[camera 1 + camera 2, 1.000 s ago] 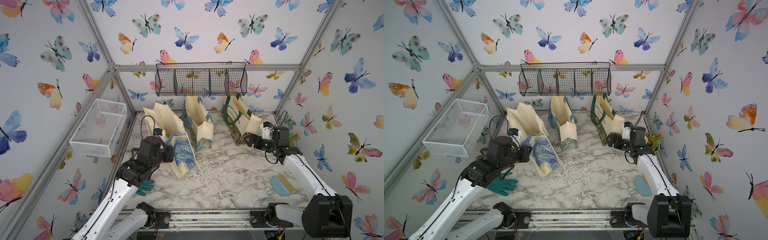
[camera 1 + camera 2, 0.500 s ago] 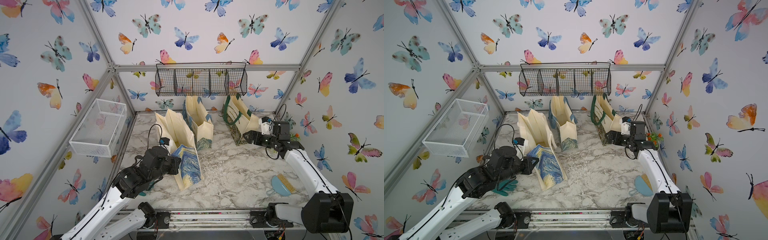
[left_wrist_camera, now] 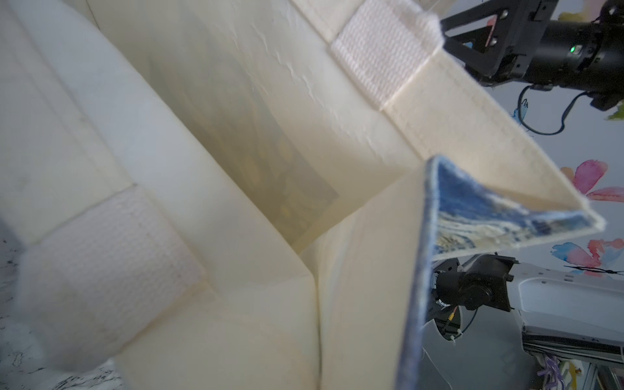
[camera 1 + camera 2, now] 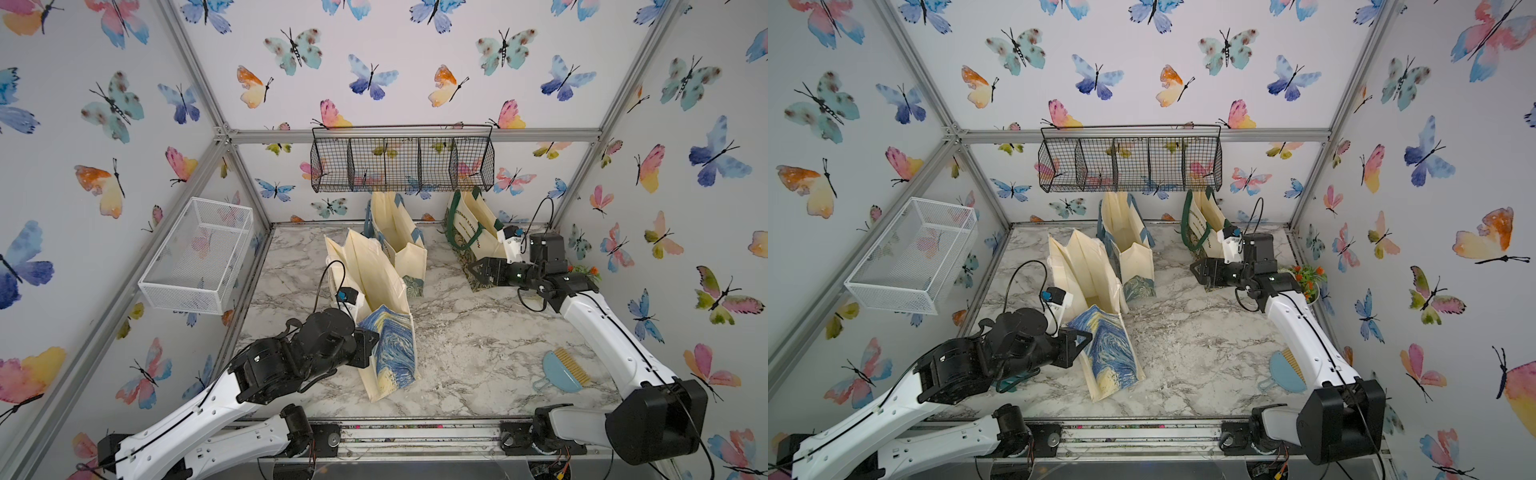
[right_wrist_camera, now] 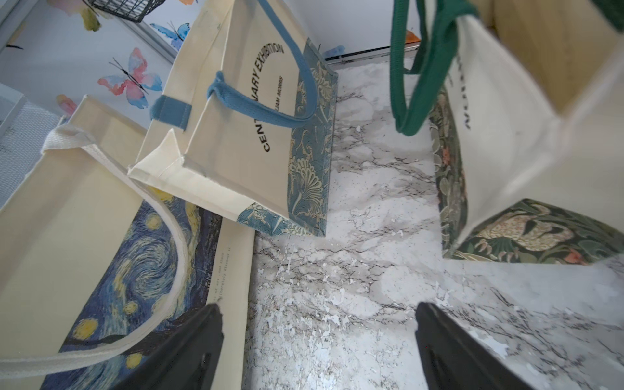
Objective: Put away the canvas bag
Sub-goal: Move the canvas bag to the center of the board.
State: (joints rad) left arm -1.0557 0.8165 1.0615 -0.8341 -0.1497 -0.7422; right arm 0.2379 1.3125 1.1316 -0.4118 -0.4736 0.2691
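Cream and blue, the bag (image 4: 376, 291) stands mouth-up, front-left on the table (image 4: 478, 332) in both top views, long axis front to back. The left gripper (image 4: 1082, 341) pinches its near rim, fingertips hidden. Left wrist view: mostly the bag's inside. Right wrist view: right gripper (image 5: 319, 307) wide, empty.

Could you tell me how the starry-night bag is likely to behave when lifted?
Probably fairly stiff: the starry-night bag keeps its boxy shape upright. Likely light, as its inside looks empty. Tall and narrow, it may tip.

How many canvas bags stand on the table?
3. The starry-night bag stands nearest the front, the blue-handled bag is behind it, and the green-handled bag is at back right. None seems hidden.
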